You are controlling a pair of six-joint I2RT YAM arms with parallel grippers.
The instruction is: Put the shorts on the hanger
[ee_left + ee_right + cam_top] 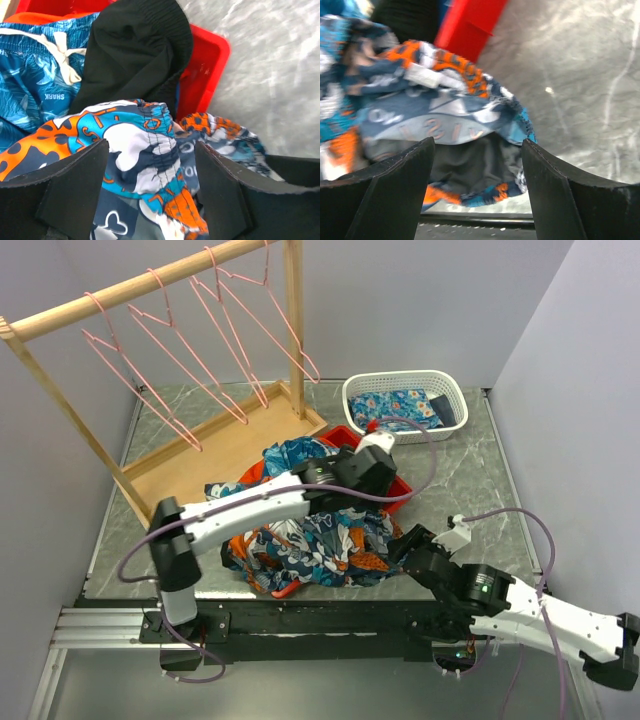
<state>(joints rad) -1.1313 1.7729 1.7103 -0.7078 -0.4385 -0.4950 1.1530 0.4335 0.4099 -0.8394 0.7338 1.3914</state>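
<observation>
The shorts [320,550], printed in navy, teal, orange and white, lie crumpled over the front part of the red bin. My left gripper [150,190] is open and hovers above a gathered waistband fold of the shorts [150,150] without clamping it. My right gripper [402,543] sits at the right edge of the shorts. It is open [477,190], with the hem and dark lining of the shorts [435,115] lying loosely between its fingers. Several pink wire hangers [150,398] hang from the wooden rail at the back left, far from both grippers.
The red bin [210,60] holds a black garment [135,50] and blue shorts with a white drawstring [35,65]. A white basket [400,385] with folded flowered cloth stands at the back right. The rack's wooden base [220,440] lies to the left of the bin.
</observation>
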